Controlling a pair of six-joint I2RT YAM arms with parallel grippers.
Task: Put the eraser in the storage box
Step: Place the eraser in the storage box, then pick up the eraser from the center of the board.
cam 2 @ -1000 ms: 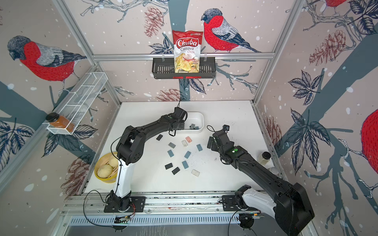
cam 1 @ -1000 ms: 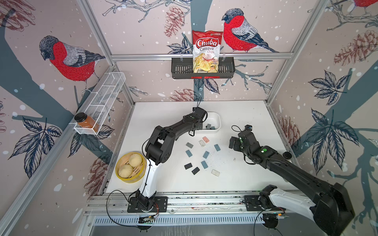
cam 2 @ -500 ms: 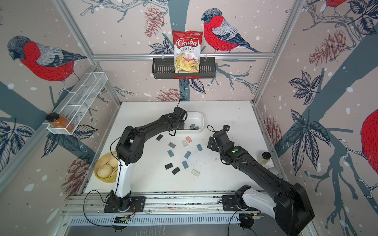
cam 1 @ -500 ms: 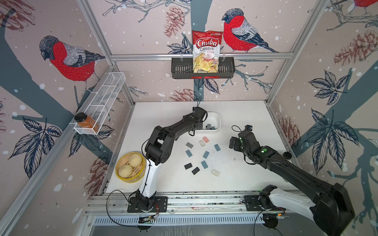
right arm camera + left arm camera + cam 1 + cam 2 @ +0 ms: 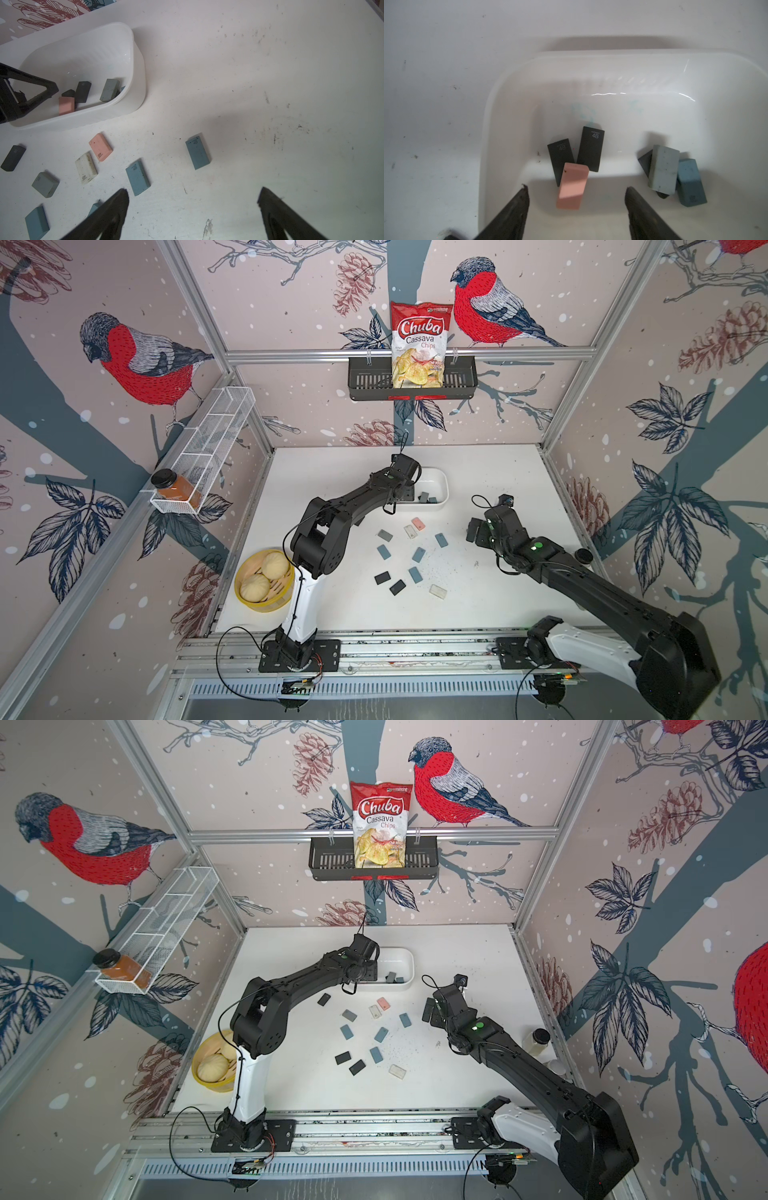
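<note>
As your left gripper (image 5: 577, 188) is spreading wide, the pink eraser (image 5: 572, 187) is lying free in the storage box (image 5: 591, 57), your right gripper (image 5: 193, 192) hovering wide open.

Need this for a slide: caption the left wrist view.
Open left pincer over the storage box, a pink eraser lying free among other erasers inside.

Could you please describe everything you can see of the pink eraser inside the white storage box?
The pink eraser is a plain rectangular block, matte and rubbery-looking, with one dark speck near a corner. It sits inside the storage box, one end overlapping a black eraser marked 4B; whether it lies flat or leans on that one is unclear. The left gripper hangs over it with jaws apart, not touching it.
</note>
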